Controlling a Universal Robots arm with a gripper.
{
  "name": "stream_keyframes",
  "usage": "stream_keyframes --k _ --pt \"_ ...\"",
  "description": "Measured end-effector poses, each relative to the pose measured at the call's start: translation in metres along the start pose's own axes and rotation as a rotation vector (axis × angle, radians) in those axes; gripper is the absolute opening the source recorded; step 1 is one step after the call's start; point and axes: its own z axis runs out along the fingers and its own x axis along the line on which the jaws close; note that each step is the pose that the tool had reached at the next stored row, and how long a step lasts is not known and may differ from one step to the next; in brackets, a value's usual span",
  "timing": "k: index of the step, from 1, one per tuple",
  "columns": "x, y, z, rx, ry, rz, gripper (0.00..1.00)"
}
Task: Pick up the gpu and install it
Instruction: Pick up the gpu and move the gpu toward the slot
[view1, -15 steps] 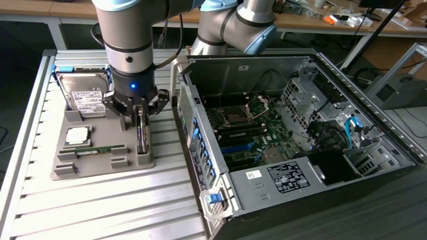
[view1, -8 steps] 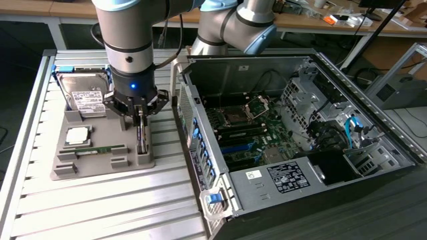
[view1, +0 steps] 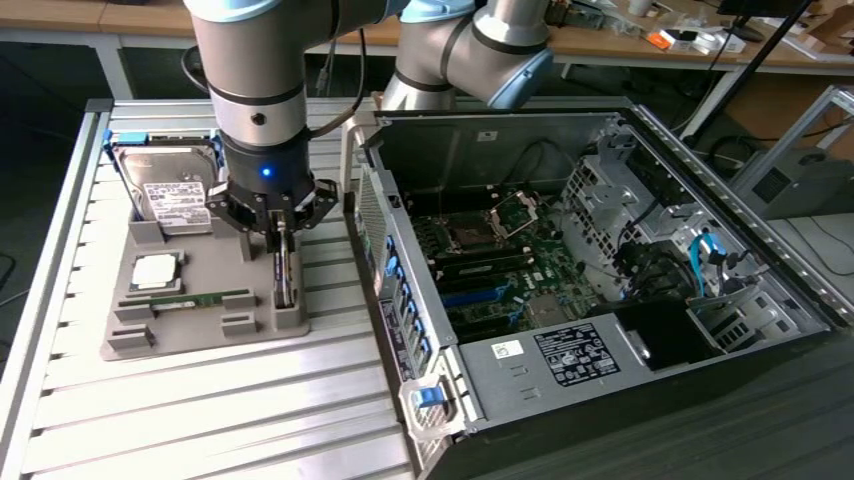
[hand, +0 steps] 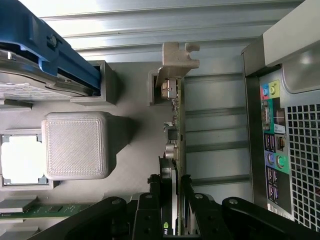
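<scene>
The gpu (view1: 282, 282) is a thin dark card standing edge-on in a slot at the near right side of the grey holder tray (view1: 200, 335). My gripper (view1: 278, 240) reaches straight down onto it. In the wrist view the gpu (hand: 176, 120) runs away from me as a narrow strip to its pale end bracket (hand: 175, 55), which rests in the holder. My gripper (hand: 172, 187) has a black finger (hand: 152, 200) pressed on each side of the card, so it is shut on the gpu. The open computer case (view1: 601, 260) lies to the exterior view's right, its motherboard (view1: 494, 270) exposed.
On the same tray are a silver hard drive (view1: 167, 190) in a blue caddy, a processor chip (view1: 156, 268) and a green memory stick (view1: 187, 299). The case's rear port panel (hand: 272, 135) stands close beside the gpu. The slatted metal table (view1: 267, 400) lies in front of the tray.
</scene>
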Motion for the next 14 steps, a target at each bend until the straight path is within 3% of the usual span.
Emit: stream_keyframes --k 14 --pt "0.0 0.0006 -0.0125 -0.0037 0.0003 0.0 0.27"
